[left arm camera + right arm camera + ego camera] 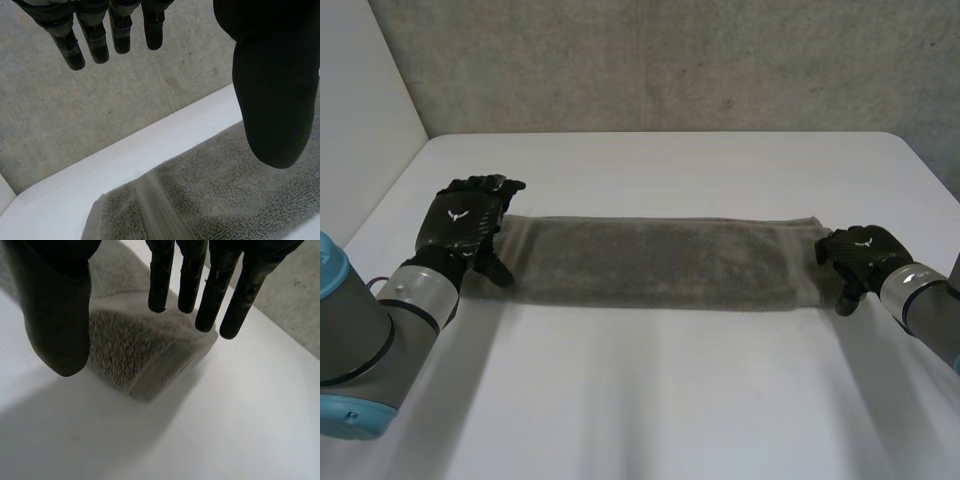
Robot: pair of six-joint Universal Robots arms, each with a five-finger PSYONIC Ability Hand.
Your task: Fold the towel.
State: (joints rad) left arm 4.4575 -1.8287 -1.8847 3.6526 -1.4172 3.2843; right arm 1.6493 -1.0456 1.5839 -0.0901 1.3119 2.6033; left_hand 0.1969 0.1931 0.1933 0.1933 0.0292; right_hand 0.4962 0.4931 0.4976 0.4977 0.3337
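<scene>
In the head view, the towel point(660, 262) is seen folded into a long grey strip across the middle of the white table point(660, 390), running from left of centre to the right. The left hand point(470, 222) is placed over the strip's left end, back upward, its arm entering from the lower left corner. The right hand point(860, 254) is set at the right end, its forearm cut off by the right edge. Finger spread is hard to judge here.

In the left wrist view, the fingers point(95, 45) are held straight and well apart from the thumb point(272, 100); nothing is gripped. The towel's end lies beneath the thumb, and no contact can be made out. A grey wall point(75, 115) is seen beyond the fingertips.

In the right wrist view, the fingers point(210, 295) are extended, and the thumb point(57, 325) is spread wide. The towel's folded corner lies beneath the gap between them and is not grasped.
</scene>
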